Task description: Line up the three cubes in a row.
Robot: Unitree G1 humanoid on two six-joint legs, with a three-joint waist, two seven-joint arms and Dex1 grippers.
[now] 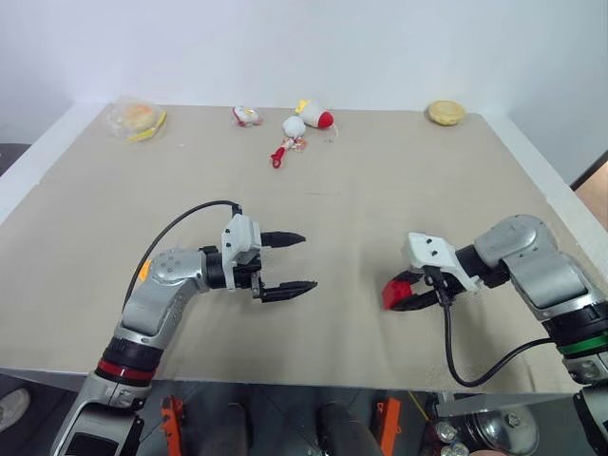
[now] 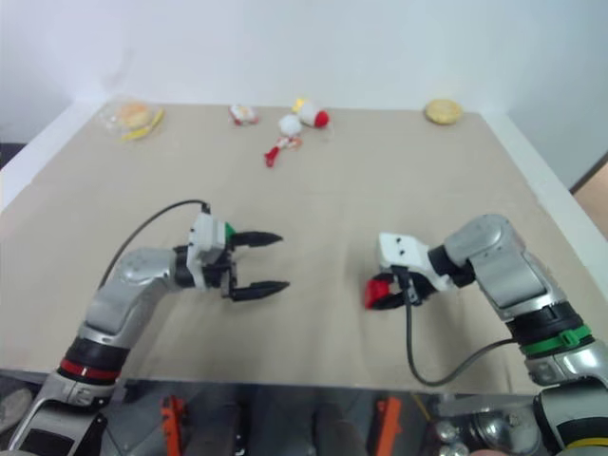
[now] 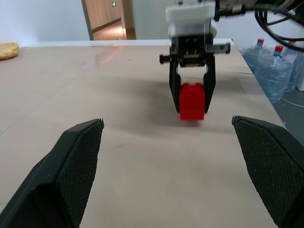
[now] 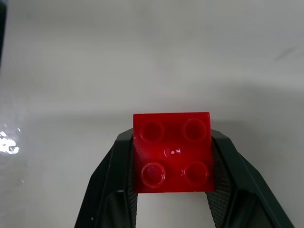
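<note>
Beige tabletop (image 1: 361, 190) is seen below both arms. On the near right, the red cube (image 1: 393, 294) is clamped by the right gripper (image 1: 410, 296) across its smooth side walls, just above the surface. Judged light, rigid, slippery: flat sides are best squeezed. The left gripper (image 1: 288, 263) is spread wide, empty.

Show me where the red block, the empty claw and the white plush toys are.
red cube (image 4: 172, 152): right wrist view, studded top face.
left gripper (image 1: 291, 262): left eye view, gap between its open fingers.
white plush toys (image 1: 294, 125): left eye view, body of the middle one.
</note>
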